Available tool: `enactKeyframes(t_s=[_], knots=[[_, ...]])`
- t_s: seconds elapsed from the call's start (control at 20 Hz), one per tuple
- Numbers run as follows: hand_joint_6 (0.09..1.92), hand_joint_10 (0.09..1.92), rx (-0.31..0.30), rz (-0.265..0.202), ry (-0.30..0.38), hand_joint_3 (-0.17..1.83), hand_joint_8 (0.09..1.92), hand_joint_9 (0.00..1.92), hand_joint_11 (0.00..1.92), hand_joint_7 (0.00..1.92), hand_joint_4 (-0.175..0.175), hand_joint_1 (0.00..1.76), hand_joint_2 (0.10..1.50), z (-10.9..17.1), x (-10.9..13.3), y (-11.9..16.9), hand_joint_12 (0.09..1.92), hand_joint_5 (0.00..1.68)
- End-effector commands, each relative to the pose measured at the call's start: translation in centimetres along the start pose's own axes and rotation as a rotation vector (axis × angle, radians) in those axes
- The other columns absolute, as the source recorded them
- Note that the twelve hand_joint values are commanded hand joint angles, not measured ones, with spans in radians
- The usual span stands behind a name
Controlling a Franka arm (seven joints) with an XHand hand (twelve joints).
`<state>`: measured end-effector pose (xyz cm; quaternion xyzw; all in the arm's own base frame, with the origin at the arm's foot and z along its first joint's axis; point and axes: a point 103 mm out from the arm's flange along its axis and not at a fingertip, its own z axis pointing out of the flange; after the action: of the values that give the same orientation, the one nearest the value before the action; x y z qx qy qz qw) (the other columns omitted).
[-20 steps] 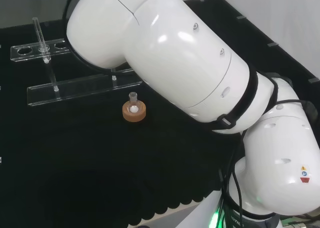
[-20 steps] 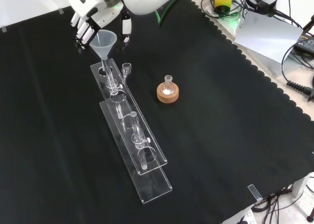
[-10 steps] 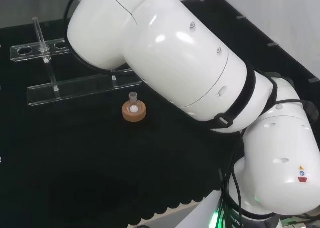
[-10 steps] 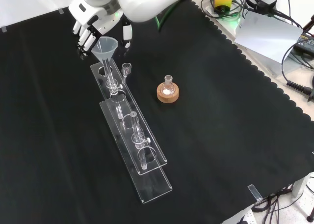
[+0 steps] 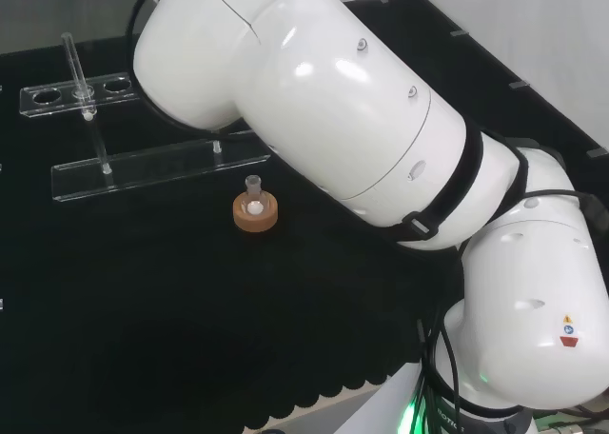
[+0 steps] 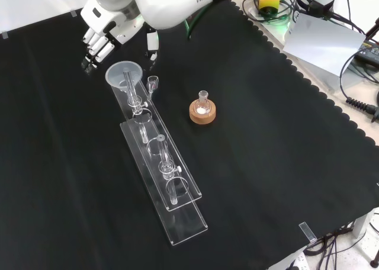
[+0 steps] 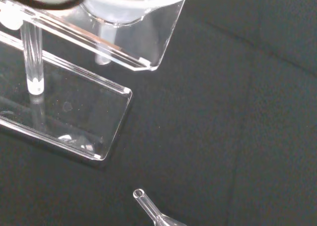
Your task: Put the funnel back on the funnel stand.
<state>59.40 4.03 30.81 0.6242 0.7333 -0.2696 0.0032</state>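
In the front view the clear plastic funnel point(image 6: 124, 74) sits in the far end hole of the clear acrylic funnel stand point(image 6: 161, 166), its stem hanging down through the upper shelf. The hand point(image 6: 100, 30) hovers just beyond and to the left of the funnel, apart from it, with relaxed fingers point(image 6: 90, 52) pointing down and nothing between them. The wrist view looks past the funnel's rim point(image 7: 131, 3) at the stand's end corner point(image 7: 74, 104). In the head view the stand point(image 5: 152, 167) lies at the left, and the arm hides its right end.
A small round flask on a cork ring point(image 6: 202, 109) stands right of the stand in the front view, and mid-cloth in the head view point(image 5: 255, 208). A small glass piece point(image 6: 153, 83) stands beside the stand's far end. Cables and a grey sheet point(image 6: 323, 39) lie off the cloth.
The funnel has dropped from between the fingers and thumb into the stand's end hole. The hand has let go and drawn away to the left in the front view.
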Motion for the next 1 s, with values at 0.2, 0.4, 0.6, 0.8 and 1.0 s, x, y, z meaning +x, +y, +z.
enactKeyframes(t_s=[0.2, 0.4, 0.6, 0.8, 1.0], knots=[[0.09, 0.79, -0.058, -0.002, 0.025, 0.29, 0.17, 0.1, 0.2, 0.0, -0.048, 0.55, 0.69, -0.4, -0.2, -2.9, 1.42, 0.0], [0.09, 0.79, -0.097, 0.01, 0.066, 0.25, 0.27, 0.11, 0.19, 0.0, -0.048, 0.53, 0.71, -0.6, -0.7, -6.0, 1.44, 0.0], [0.09, 0.78, -0.121, 0.043, 0.132, 0.24, 0.4, 0.16, 0.2, 0.0, -0.049, 0.54, 0.75, -0.2, -1.5, -9.8, 1.44, 0.04], [0.09, 0.77, -0.152, 0.074, 0.179, 0.24, 0.52, 0.19, 0.21, 0.0, -0.049, 0.54, 0.77, 0.1, -1.8, -13.8, 1.44, 0.06], [0.09, 0.76, -0.17, 0.096, 0.215, 0.24, 0.6, 0.23, 0.22, 0.0, -0.05, 0.55, 0.79, 0.6, -1.3, -17.0, 1.44, 0.09]])
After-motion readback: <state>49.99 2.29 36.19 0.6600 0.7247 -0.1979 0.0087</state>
